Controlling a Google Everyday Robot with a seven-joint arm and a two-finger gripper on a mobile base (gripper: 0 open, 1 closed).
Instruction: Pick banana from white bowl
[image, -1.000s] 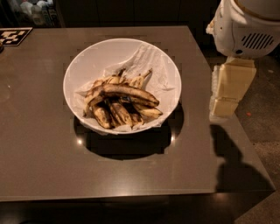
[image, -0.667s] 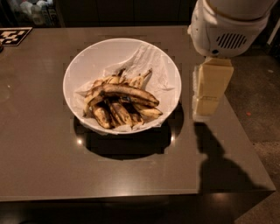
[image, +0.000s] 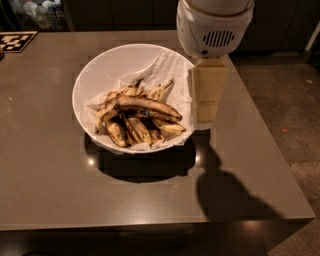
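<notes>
The white bowl (image: 100, 75) sits on the grey-brown table, lined with crumpled white paper. Several overripe bananas lie in it. The banana (image: 145, 106), the longest curved one, lies on top across the pile, dull yellow with brown-black blotches. My gripper (image: 206, 100) hangs under the white arm housing (image: 214, 25), just right of the bowl's right rim and above the table. From this angle it appears as one cream block.
The table (image: 45, 175) has its right edge near the gripper and its front edge at the bottom. A black-and-white marker tag (image: 15, 41) lies at the far left corner. Floor shows to the right.
The arm and gripper have moved left, from beyond the table's right edge to right beside the bowl's right rim. The bananas and bowl have not moved.
</notes>
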